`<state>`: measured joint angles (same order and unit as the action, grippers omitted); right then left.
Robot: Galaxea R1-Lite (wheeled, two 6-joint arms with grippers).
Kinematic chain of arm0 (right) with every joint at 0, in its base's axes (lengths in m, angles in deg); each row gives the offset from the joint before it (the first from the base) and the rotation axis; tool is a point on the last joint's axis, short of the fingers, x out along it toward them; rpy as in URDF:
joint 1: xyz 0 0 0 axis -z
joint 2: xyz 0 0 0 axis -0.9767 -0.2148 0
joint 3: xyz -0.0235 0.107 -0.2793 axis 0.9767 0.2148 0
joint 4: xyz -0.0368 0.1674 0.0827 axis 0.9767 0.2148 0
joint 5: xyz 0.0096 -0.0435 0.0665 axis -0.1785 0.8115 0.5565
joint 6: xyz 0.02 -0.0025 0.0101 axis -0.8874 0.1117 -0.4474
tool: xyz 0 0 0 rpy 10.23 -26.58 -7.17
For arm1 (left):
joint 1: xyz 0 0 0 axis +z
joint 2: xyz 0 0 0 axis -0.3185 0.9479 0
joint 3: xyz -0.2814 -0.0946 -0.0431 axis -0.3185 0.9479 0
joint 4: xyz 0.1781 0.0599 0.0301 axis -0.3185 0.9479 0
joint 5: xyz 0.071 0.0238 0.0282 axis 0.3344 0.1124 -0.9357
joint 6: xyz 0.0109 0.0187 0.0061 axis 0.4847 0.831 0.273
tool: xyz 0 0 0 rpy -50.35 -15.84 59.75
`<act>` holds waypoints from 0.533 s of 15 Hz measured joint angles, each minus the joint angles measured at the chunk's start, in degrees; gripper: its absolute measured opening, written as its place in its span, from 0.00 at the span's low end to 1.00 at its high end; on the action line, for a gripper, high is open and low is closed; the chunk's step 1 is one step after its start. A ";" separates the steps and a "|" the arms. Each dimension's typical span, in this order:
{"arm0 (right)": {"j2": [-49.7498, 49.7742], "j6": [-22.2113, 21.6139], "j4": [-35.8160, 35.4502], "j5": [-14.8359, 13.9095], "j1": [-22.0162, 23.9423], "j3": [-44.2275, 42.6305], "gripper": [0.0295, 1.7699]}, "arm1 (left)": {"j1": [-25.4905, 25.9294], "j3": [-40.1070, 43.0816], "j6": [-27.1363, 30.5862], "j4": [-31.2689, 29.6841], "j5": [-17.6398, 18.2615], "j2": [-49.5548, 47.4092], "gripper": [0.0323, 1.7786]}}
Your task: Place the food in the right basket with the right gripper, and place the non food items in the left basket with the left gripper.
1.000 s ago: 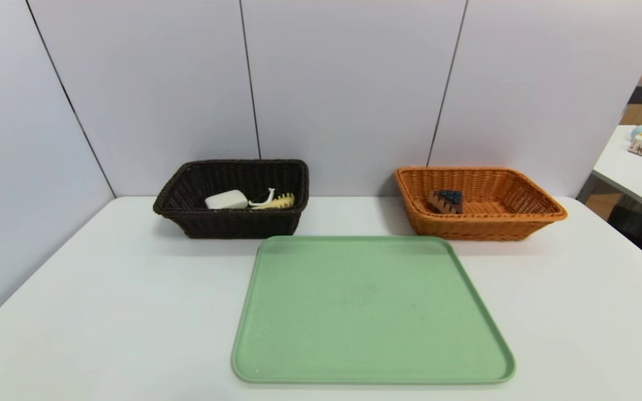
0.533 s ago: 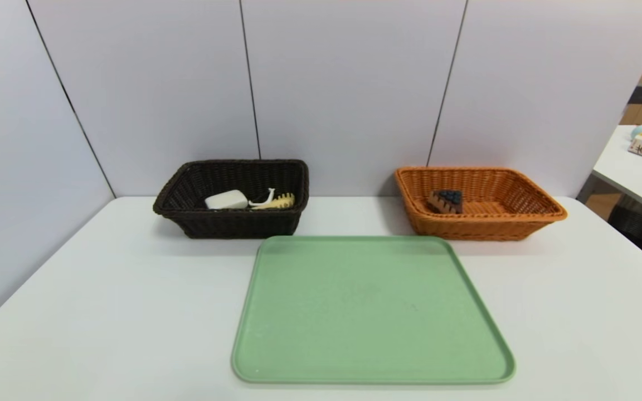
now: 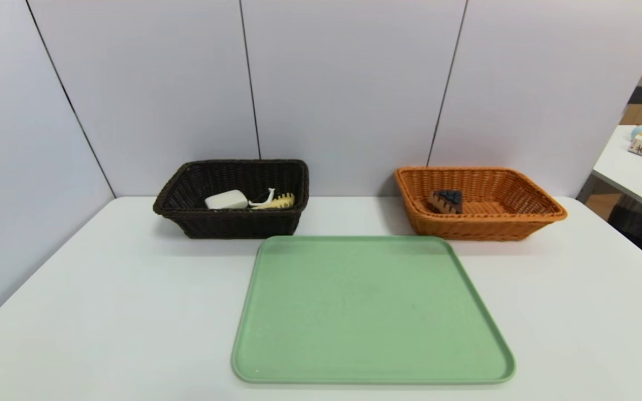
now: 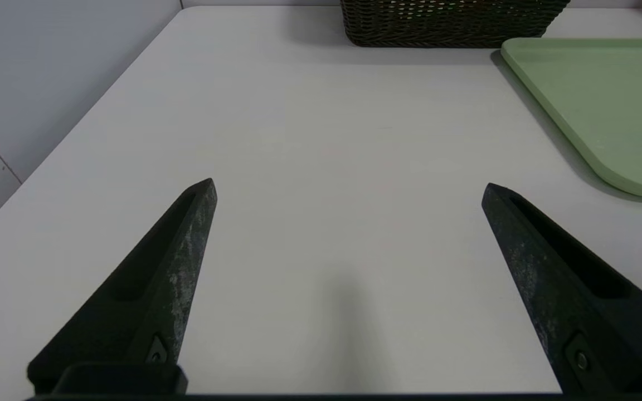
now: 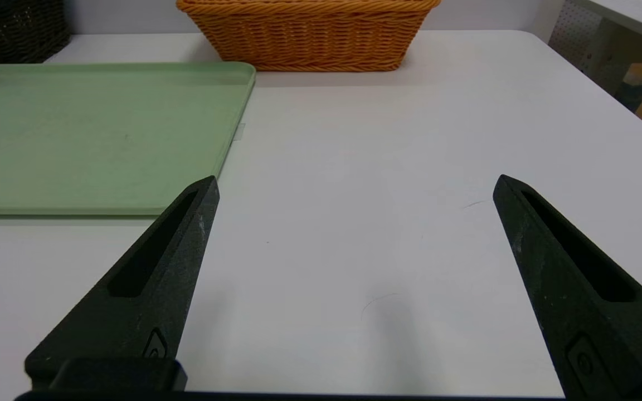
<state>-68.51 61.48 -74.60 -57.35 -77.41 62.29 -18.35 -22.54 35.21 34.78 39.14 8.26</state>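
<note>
The dark brown left basket (image 3: 187, 181) holds a white bar (image 3: 226, 199) and a cream comb-like item (image 3: 276, 201). In the orange right basket (image 3: 544, 206) lies a brown cake slice with dark berries (image 3: 446, 201). Neither arm shows in the head view. My left gripper (image 4: 349, 186) hovers open over bare table, short of the dark basket (image 4: 443, 25). My right gripper (image 5: 356, 182) is open too, over bare table beside the tray, with the orange basket (image 5: 310, 39) ahead. Nothing lies between either pair of fingers.
A pale green tray (image 3: 371, 312) lies bare at the table's middle front, also seen as the tray (image 4: 605, 100) and the tray (image 5: 87, 128). Grey partition walls stand behind and to the left. A second table (image 3: 633, 172) with a box stands off to the right.
</note>
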 joint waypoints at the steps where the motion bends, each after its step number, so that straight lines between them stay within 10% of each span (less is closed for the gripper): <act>1: 0.00 0.02 -0.02 0.00 0.00 -0.02 0.96 | 0.00 0.00 0.00 0.00 0.00 0.00 0.95; 8: 0.00 -0.06 0.00 -0.07 0.00 0.00 0.96 | 0.02 0.00 -0.18 0.00 0.00 0.00 0.95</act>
<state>-68.51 61.42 -74.60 -57.42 -77.41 62.29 -18.33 -22.54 35.03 34.78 39.14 8.26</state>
